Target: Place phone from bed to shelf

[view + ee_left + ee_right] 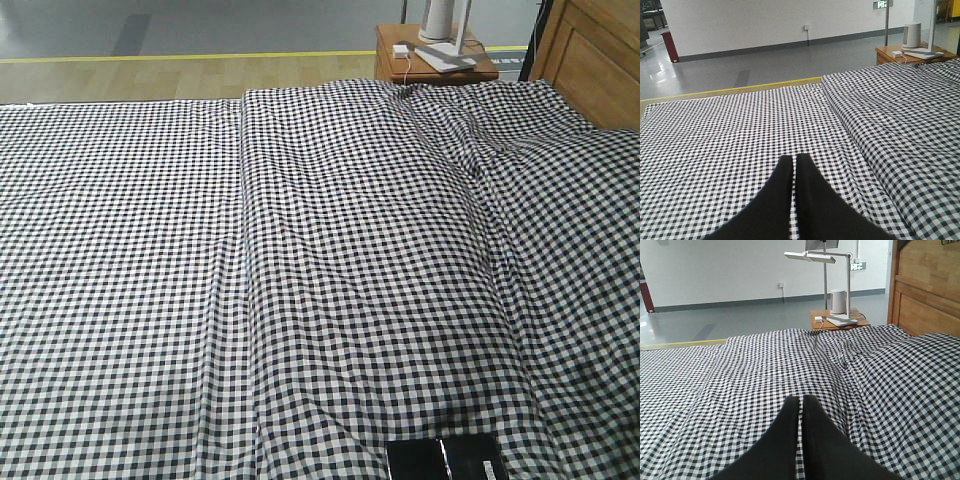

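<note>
The left gripper [794,172] and right gripper [801,415] hung pinched narrow, holding nothing. The phone [445,460] lay at the bed's [330,250] near edge, so opening wide first seemed wise.

The slim black glossy rectangular phone [445,459] is lying on the large gingham-sheeted bed [300,280], at its near edge. The small brown wooden nightstand [485,70] is standing behind the bed's far edge, beside the bed's light wooden headboard [590,60].

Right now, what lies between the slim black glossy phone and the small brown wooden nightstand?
Front view: only wrinkled black-and-white gingham bed sheet between phone and nightstand.
</note>
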### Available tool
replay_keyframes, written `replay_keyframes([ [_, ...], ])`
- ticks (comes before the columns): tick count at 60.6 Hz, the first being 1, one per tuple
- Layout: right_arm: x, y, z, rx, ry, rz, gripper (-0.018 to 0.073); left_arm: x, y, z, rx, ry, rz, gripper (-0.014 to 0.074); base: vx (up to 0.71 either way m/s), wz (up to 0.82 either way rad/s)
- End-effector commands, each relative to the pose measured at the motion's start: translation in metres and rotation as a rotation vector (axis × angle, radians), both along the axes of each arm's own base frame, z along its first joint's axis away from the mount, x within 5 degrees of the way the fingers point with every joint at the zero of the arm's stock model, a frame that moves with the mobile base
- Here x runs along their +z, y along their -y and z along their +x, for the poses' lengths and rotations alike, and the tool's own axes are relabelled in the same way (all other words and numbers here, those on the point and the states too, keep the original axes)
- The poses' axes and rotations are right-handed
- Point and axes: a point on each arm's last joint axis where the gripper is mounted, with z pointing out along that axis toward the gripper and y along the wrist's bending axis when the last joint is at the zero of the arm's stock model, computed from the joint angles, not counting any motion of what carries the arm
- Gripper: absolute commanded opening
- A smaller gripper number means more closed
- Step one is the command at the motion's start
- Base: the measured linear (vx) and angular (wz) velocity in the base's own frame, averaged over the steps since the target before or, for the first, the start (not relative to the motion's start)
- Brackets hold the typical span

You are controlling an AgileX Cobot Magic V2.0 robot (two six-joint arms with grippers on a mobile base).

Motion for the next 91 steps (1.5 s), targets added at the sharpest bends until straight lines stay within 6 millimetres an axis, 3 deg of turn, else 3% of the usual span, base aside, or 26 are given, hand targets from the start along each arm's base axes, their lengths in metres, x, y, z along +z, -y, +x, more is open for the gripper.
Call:
replay_keyframes([
  [1,0.006,0.001,0.000,-0.008,0.083,-0.011,-0.0005,0.015,0.000,-0.001,0.003,0.108,-0.010,0.0001,0.00,0.00],
  [78,0.007,0.001,0.000,-0.010,0.090,-0.010,-0.0005,0.015,0.000,-0.001,0.003,0.108,-0.010,0.0001,0.00,0.00],
  [91,0.021,0.001,-0.002,-0.016,0.242,-0.011,-0.0005,0.015,0.000,-0.001,0.003,0.108,-0.010,0.0001,0.00,0.00],
])
